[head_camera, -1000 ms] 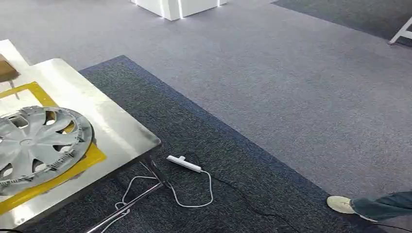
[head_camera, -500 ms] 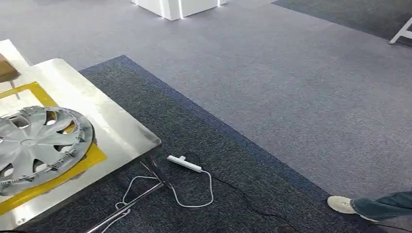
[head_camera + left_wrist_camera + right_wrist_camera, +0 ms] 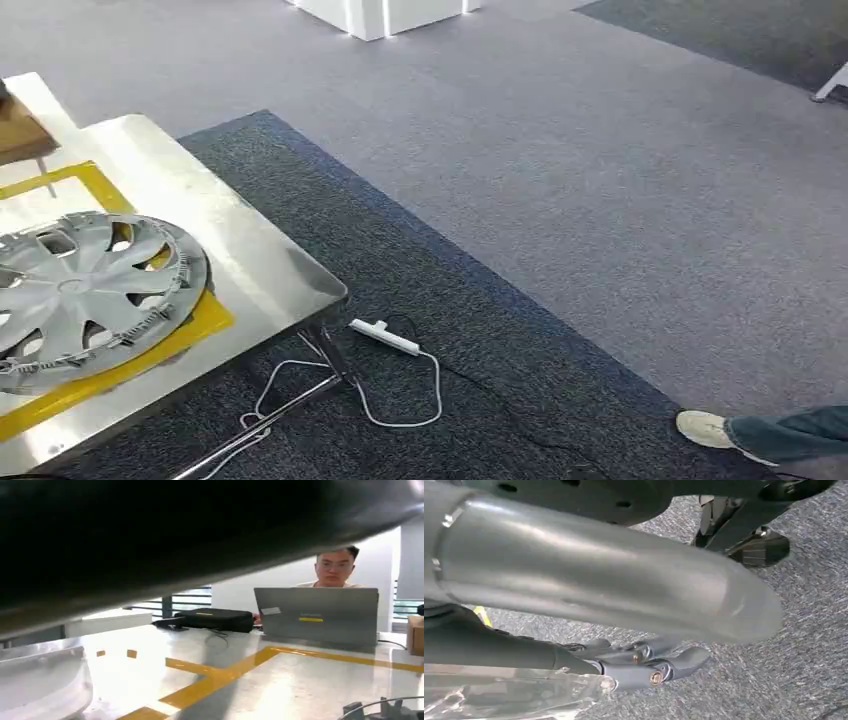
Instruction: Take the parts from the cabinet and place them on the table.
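Hubcap [image 3: 85, 292] lies flat on the steel bench [image 3: 250, 270], at the left of the head view, resting on a yellow-taped square [image 3: 205, 318] near the bench's right corner; silver, multi-spoke, face up. A brown box [image 3: 20, 130] sits at the far left edge of the bench. On the dark carpet just right of the bench legs: a white power strip [image 3: 383, 337] with a looped white cable [image 3: 400, 400]. A person's shoe [image 3: 705, 428] and trouser cuff show at the near right. Far off, a white lit cabinet base [image 3: 385, 15]. Left wrist view: bench top with yellow tape, a laptop [image 3: 316, 615] and a black case [image 3: 212, 619], a person seated behind the laptop. Right robot hand [image 3: 644, 662] hangs over the carpet, fingers loosely curled, holding nothing visible. Left robot hand: cannot tell its state.
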Robot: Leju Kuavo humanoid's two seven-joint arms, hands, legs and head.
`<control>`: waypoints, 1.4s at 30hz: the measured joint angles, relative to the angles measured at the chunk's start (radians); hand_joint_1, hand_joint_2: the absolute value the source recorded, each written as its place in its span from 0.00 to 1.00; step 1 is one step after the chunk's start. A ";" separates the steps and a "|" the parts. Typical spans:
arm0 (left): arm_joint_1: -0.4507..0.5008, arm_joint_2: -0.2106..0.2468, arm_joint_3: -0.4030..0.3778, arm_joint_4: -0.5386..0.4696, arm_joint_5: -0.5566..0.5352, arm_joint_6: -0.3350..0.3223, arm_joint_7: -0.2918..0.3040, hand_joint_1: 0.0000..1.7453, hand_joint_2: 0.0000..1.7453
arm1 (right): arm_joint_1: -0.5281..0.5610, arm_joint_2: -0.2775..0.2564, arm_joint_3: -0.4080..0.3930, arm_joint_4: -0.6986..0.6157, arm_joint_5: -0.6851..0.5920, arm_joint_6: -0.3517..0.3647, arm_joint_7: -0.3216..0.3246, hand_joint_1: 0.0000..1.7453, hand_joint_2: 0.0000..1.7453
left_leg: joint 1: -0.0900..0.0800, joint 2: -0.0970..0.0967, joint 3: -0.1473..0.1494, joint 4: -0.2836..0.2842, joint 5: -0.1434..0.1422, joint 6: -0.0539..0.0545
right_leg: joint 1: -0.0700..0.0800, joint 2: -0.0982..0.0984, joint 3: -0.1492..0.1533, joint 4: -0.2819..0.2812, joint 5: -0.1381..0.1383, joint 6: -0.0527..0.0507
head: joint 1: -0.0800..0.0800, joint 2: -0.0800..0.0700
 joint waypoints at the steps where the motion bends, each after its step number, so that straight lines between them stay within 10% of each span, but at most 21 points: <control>1: 0.000 -0.005 -0.001 0.002 -0.003 0.002 0.000 0.00 0.00 | 0.000 0.000 0.000 0.000 -0.001 0.000 0.000 0.00 0.00 | 0.004 -0.011 0.000 0.000 0.001 -0.006 | -0.002 0.002 0.046 -0.083 0.041 0.002 | 0.000 0.000; 3: 0.000 -0.015 -0.003 0.006 -0.012 0.004 0.000 0.00 0.00 | 0.000 -0.001 0.000 0.000 -0.002 0.000 0.000 0.00 0.00 | 0.012 -0.031 -0.001 0.003 0.003 -0.023 | -0.015 0.056 0.151 -0.262 0.096 0.009 | 0.002 0.000; 4: 0.003 -0.017 -0.003 0.007 -0.015 0.008 0.000 0.00 0.00 | -0.002 0.000 0.000 0.000 -0.002 0.000 0.000 0.00 0.00 | 0.008 -0.040 -0.004 0.004 0.002 -0.033 | -0.005 0.072 0.157 -0.274 0.082 0.000 | 0.003 0.000; 8: 0.013 -0.032 -0.004 0.014 -0.023 0.019 0.000 0.00 0.00 | -0.002 0.000 0.000 0.000 -0.003 -0.001 0.000 0.00 0.00 | 0.015 -0.076 -0.011 -0.010 0.023 -0.063 | -0.004 0.024 0.158 -0.266 0.095 -0.045 | 0.000 0.000; 11: 0.006 -0.040 -0.004 0.022 -0.026 0.025 0.000 0.00 0.00 | 0.001 0.000 0.000 0.000 -0.003 -0.001 -0.002 0.00 0.00 | 0.000 0.055 -0.069 0.117 -0.065 -0.055 | 0.003 -0.015 0.153 -0.271 0.103 -0.065 | -0.008 0.000; 14: 0.007 -0.052 -0.006 0.030 -0.032 0.035 -0.005 0.00 0.00 | 0.004 0.000 0.000 0.000 -0.002 -0.002 -0.004 0.00 0.00 | -0.002 0.062 -0.153 0.315 -0.148 -0.050 | 0.012 -0.057 0.145 -0.270 0.103 -0.071 | -0.008 0.000; 17: 0.008 -0.061 -0.006 0.038 -0.034 0.039 -0.006 0.00 0.00 | 0.002 0.000 0.000 0.000 -0.002 -0.002 -0.006 0.00 0.00 | -0.006 0.074 -0.063 0.171 -0.060 -0.041 | 0.014 -0.098 0.147 -0.270 0.101 -0.069 | -0.007 0.000; 19: 0.005 -0.063 -0.006 0.039 -0.034 0.041 -0.008 0.00 0.00 | 0.001 0.000 0.000 0.000 -0.002 -0.002 -0.007 0.00 0.00 | -0.019 0.174 0.019 0.033 -0.030 -0.037 | 0.023 -0.119 0.149 -0.265 0.094 -0.059 | -0.009 0.000; 23: 0.012 -0.073 -0.006 0.040 -0.042 0.043 -0.008 0.00 0.00 | 0.000 0.000 0.000 0.000 -0.005 -0.003 -0.007 0.00 0.00 | -0.023 0.114 0.010 0.023 -0.032 -0.013 | 0.026 -0.169 0.163 -0.269 0.084 -0.041 | -0.008 0.000; 24: 0.012 -0.074 -0.006 0.040 -0.042 0.044 -0.008 0.00 0.00 | -0.001 0.000 0.000 0.000 -0.006 -0.003 -0.007 0.00 0.00 | -0.016 0.102 0.012 0.020 -0.028 -0.007 | 0.021 -0.149 0.157 -0.263 0.076 -0.031 | -0.008 0.000; 26: 0.009 -0.077 -0.006 0.040 -0.043 0.044 -0.008 0.00 0.00 | 0.000 0.000 0.000 0.000 -0.009 -0.002 -0.007 0.00 0.00 | -0.013 0.081 0.009 0.020 -0.025 0.002 | 0.017 -0.043 0.120 -0.171 0.014 -0.021 | -0.001 0.000; 29: 0.010 -0.085 -0.008 0.041 -0.045 0.044 -0.009 0.00 0.00 | 0.005 0.000 0.000 0.000 -0.010 -0.002 -0.006 0.00 0.00 | -0.016 0.038 0.003 0.021 -0.022 0.008 | 0.017 -0.012 0.006 0.054 -0.069 -0.019 | -0.001 0.000; 32: 0.010 -0.089 -0.009 0.041 -0.045 0.044 -0.009 0.00 0.00 | 0.006 0.000 0.000 0.000 -0.010 -0.002 -0.006 0.00 0.00 | -0.018 -0.008 0.004 0.021 -0.020 0.006 | 0.017 -0.003 0.060 -0.078 0.033 -0.032 | -0.001 0.000; 33: 0.010 -0.090 -0.009 0.041 -0.045 0.044 -0.009 0.00 0.00 | 0.005 0.000 0.000 0.000 -0.010 -0.002 -0.006 0.00 0.00 | -0.018 -0.022 0.005 0.021 -0.018 0.004 | 0.018 0.020 0.109 -0.182 0.083 -0.040 | -0.001 0.000; 34: 0.010 -0.090 -0.009 0.041 -0.045 0.044 -0.009 0.00 0.00 | 0.004 0.000 0.000 0.000 -0.011 -0.002 -0.006 0.00 0.00 | -0.014 -0.031 0.003 0.021 -0.017 0.001 | 0.016 0.089 0.138 -0.250 0.094 -0.048 | -0.001 0.000; 39: 0.015 -0.090 -0.005 0.040 -0.047 0.044 -0.009 0.00 0.00 | 0.002 0.001 0.000 0.001 -0.010 -0.002 -0.006 0.00 0.00 | -0.008 -0.087 -0.011 0.012 -0.001 -0.037 | 0.012 0.039 0.156 -0.280 0.102 -0.069 | -0.002 0.000; 41: 0.009 -0.089 -0.003 0.041 -0.046 0.044 -0.009 0.00 0.00 | 0.002 0.000 0.000 0.000 -0.010 -0.002 -0.008 0.00 0.00 | -0.017 0.021 -0.046 0.081 -0.058 -0.040 | 0.012 0.014 0.159 -0.288 0.110 -0.080 | -0.011 0.000; 42: 0.003 -0.090 -0.004 0.041 -0.046 0.044 -0.009 0.00 0.00 | 0.004 0.000 0.000 0.000 -0.010 -0.001 -0.008 0.00 0.00 | -0.018 0.044 -0.080 0.155 -0.099 -0.044 | 0.013 -0.001 0.158 -0.288 0.109 -0.080 | -0.012 0.000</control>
